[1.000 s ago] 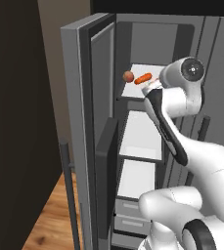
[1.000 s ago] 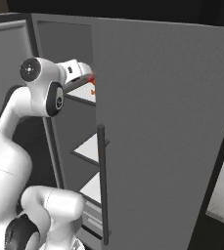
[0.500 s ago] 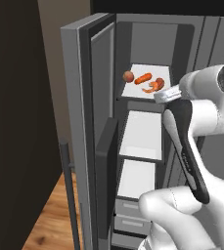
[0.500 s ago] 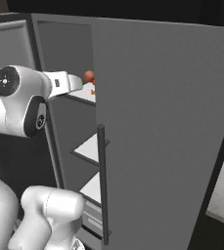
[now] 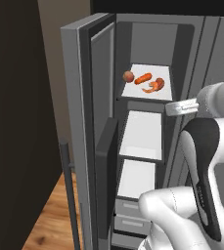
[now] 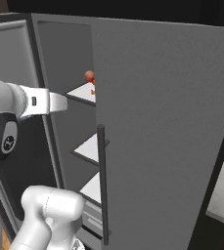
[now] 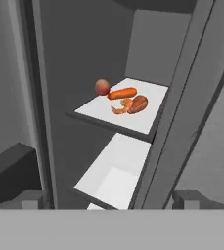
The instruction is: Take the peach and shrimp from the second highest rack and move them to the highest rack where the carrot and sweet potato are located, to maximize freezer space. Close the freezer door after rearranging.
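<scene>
Risk, door: the freezer door [image 5: 91, 132] stood open at 9 o'clock of the racks; a push landing on its inner bin rather than the outer face could stall the swing, in my judgement.
Risk, food: a hard slam might roll the round peach [image 7: 102, 87] off the shelf edge, though it sat back from the rim.
Pincer: the gripper [image 7: 108, 200] was spread wide with nothing between its tips, outside the cabinet and well apart from the food.
Peach: small, reddish-orange, at 9 o'clock of the cluster on the highest rack [image 7: 152, 93].
Shrimp: the curled orange shrimp [image 7: 121, 107] lay at 6 o'clock of the carrot [image 7: 122, 93], touching the brown sweet potato [image 7: 138, 103].
Second rack: the second highest rack [image 5: 145, 132] looked bare and white.
Stage: only closing seemed left.
</scene>
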{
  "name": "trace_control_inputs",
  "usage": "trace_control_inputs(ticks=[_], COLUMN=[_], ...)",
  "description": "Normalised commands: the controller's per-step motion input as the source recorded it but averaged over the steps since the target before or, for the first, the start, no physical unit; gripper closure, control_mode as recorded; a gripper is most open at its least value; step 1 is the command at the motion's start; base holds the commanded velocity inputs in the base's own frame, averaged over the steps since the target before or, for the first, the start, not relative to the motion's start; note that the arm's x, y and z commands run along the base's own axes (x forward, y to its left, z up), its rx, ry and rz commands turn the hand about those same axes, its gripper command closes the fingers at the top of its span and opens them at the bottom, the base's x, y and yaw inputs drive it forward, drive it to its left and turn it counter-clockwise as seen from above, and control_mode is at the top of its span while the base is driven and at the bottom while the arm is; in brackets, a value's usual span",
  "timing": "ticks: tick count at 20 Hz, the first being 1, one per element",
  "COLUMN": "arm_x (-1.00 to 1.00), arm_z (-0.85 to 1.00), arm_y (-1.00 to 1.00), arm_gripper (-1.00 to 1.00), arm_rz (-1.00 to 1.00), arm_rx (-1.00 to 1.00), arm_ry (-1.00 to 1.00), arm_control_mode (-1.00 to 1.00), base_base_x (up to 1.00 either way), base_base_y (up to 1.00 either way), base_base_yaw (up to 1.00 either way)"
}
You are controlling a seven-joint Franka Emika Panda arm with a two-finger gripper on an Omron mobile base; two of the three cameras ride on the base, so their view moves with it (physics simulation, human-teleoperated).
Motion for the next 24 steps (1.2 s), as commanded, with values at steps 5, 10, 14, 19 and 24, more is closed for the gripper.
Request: trace_control_inputs(ticks=[5,10,14,19,24], arm_x=[-0.69,-0.51,-0.63,0.00,0.00], arm_z=[0.04,-0.07,-0.21,0.00,0.00], arm_y=[0.00,-0.03,-0.03,0.00,0.00], arm_gripper=[-1.00,-1.00,-1.00,-1.00,-1.00], arm_rz=[-0.06,-0.01,-0.07,0.00,0.00], arm_rx=[0.03,0.05,0.08,0.00,0.00], arm_ry=[0.19,0.05,-0.09,0.00,0.00], arm_control_mode=[-1.00,-1.00,-1.00,1.00,1.00], base_base_x=[0.00,0.00,0.00,-1.00,-0.90], base_base_y=[0.00,0.00,0.00,0.00,0.26], base_base_yaw=[0.00,0.00,0.00,-0.06,-0.03])
